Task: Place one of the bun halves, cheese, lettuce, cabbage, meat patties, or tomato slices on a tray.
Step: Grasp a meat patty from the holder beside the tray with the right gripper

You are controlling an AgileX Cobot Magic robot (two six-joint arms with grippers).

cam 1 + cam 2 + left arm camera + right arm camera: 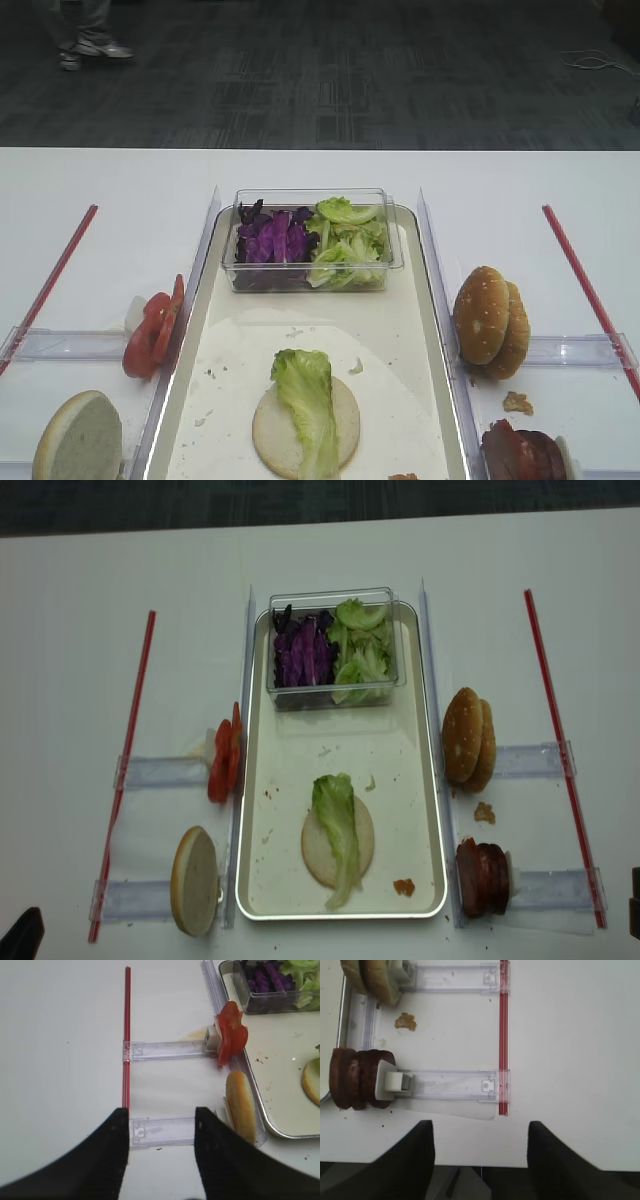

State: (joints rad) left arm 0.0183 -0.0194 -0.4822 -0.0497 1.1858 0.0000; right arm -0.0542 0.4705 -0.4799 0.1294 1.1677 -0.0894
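The meat patties (357, 1079) stand on edge beside the tray (430, 780). The right gripper (480, 1147) hovers nearby, jaws wide, holding nothing.

The place looks like a lab or office test space: a white table (110, 190) stands on dark patterned carpet tiles (330, 80), with clear plastic feeder rails (160, 772) and red guide strips (127, 750) fixed to it, and a bystander's shoes (90, 48) beyond.

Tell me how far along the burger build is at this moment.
Done: a bun half lies on the tray with a lettuce leaf across it. In hand: nothing; right gripper and left gripper are open and empty. Left: meat patties, tomato slices.
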